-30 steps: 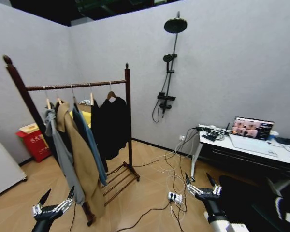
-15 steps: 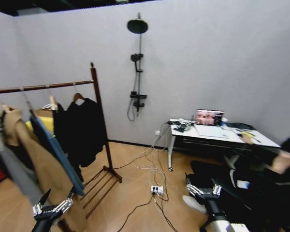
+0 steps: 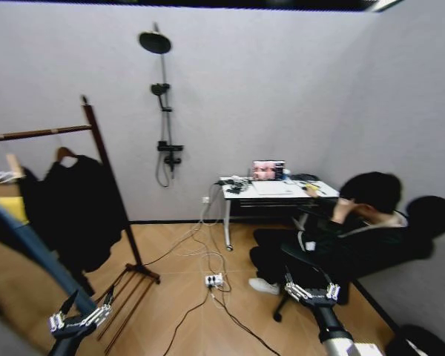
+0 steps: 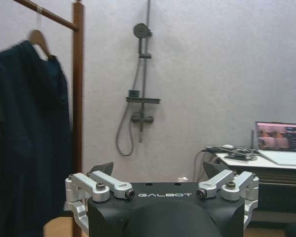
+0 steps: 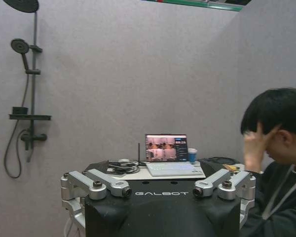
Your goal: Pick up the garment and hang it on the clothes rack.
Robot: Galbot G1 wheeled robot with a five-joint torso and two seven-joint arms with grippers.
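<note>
Nearest to me, my left gripper (image 3: 84, 311) hung low at the lower left of the head view, over the wood floor (image 3: 185, 297), its fingers spread wide and holding nothing; from its own wrist camera the two dark fingertips (image 4: 102, 169) stood well apart above the black housing. My right gripper (image 3: 310, 282) sat at the same height on the right, fingers likewise spread and empty, and its wrist camera showed its silver linkages (image 5: 96, 183) splayed outward. Just beyond the left gripper, at the left edge of the head view, I could see a blurred strip of slate-blue cloth that I took for the garment (image 3: 26, 248), hanging on the rack (image 3: 107, 174) with a tan coat (image 3: 7, 297) close against it; I could not make out its hanger. Farther along the same bar hung a black garment (image 3: 70, 208) on a wooden hanger, next to the rack's end post, whose slatted base rested on the floor. Cables and a power strip (image 3: 213, 280) lay on the floor between the rack and a white desk (image 3: 282, 189). A person in dark clothes sat on a chair to the right of the desk, touching none of the clothes. An open laptop (image 3: 268, 170) stood on the desk, and on the far wall a black shower fitting (image 3: 163, 96) was mounted.
</note>
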